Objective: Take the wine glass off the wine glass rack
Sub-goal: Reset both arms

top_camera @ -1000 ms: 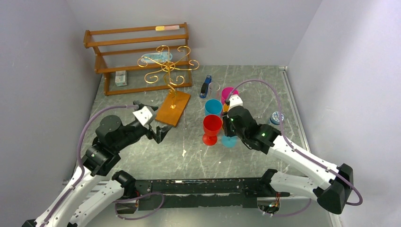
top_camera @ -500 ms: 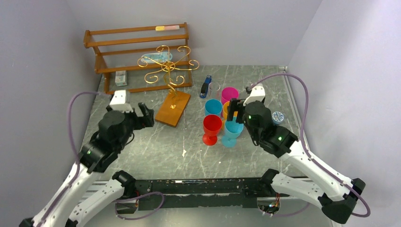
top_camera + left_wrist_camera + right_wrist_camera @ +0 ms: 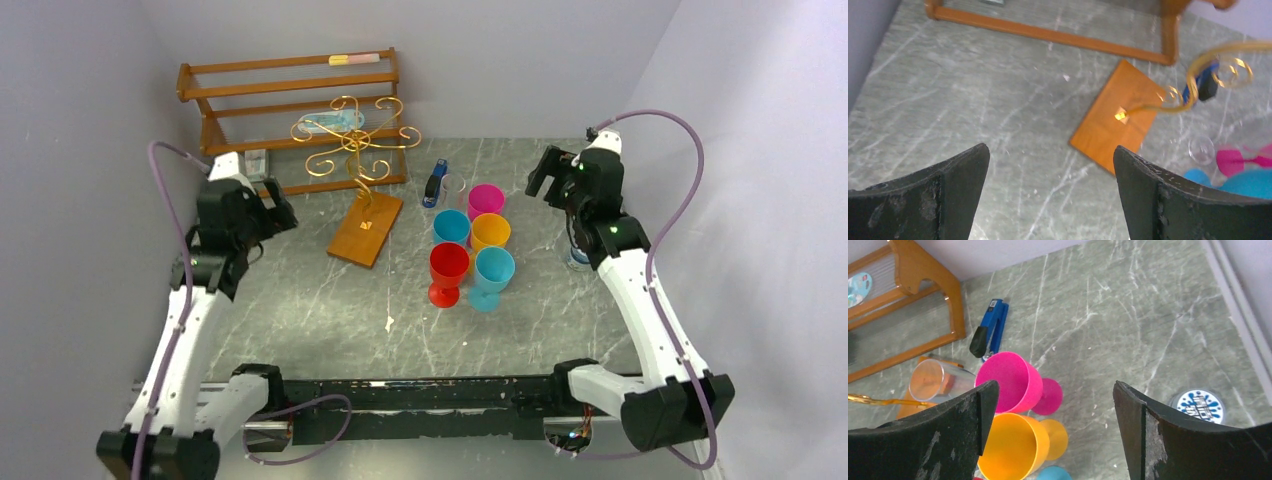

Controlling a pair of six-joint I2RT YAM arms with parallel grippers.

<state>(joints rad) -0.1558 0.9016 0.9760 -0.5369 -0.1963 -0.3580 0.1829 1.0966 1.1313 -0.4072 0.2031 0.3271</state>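
Note:
The gold wire wine glass rack [image 3: 355, 140] stands on its orange-brown base [image 3: 367, 228] with no glass on its arms. Several coloured wine glasses stand upright to its right. Among them are a pink one [image 3: 486, 200], an orange one [image 3: 490, 232] and a cyan one [image 3: 493, 270]. My right gripper [image 3: 543, 176] hangs open and empty above the table, right of the pink glass [image 3: 1005, 380]. My left gripper [image 3: 275, 208] is open and empty, raised left of the base [image 3: 1115, 117]. In the wrist views the left gripper [image 3: 1050, 150] and right gripper [image 3: 1055, 385] have wide gaps.
A brown slatted shelf [image 3: 290, 110] stands at the back left behind the rack. A blue stapler [image 3: 434, 183] and a clear glass [image 3: 453, 185] sit behind the coloured glasses. A round tin [image 3: 582, 250] lies near the right wall.
My right gripper opened, let go of the cyan glass, and rose back toward the far right. My left arm drew away from the rack's base, back and to the left.

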